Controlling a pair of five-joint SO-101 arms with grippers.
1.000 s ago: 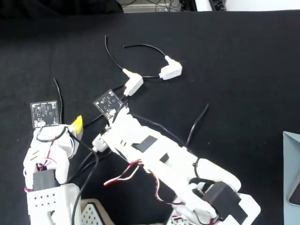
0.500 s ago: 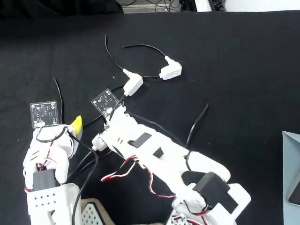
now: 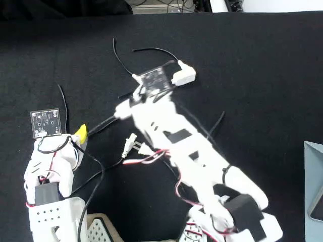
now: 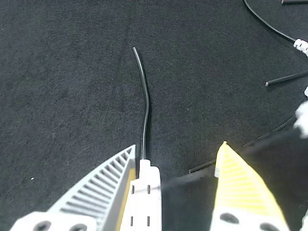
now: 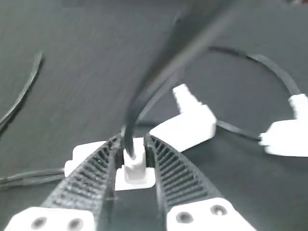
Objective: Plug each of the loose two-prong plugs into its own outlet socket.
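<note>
Socket (image 4: 140, 202) — white moulded block, narrow slots in pairs, thin black cord (image 4: 144, 106) off its far end. It lies on the worktop (image 3: 262, 75) below the fingers of the L claw (image 4: 178, 148), nearer the grey ribbed finger (image 4: 96, 192) and well off the yellow finger (image 4: 240, 187). L claw is wide and grips nothing; prob. parked there to brace the socket for insertion.

R claw (image 5: 132, 138) narrow, black ribbed fingers pinched on a small white corded piece (image 5: 134, 172) — plug or socket, can't tell. Pinch is across the body's sides, likely so it can't twist.

Just beyond it: angled white plug (image 5: 187, 126), hard smooth plastic. A second plug (image 5: 284, 137) lies farther on. Third plug (image 3: 135, 146), two bare prongs showing, lies loose beside the R arm (image 3: 192, 151), not yet seated in any socket. Worktop cloth is matte black, slightly napped.
</note>
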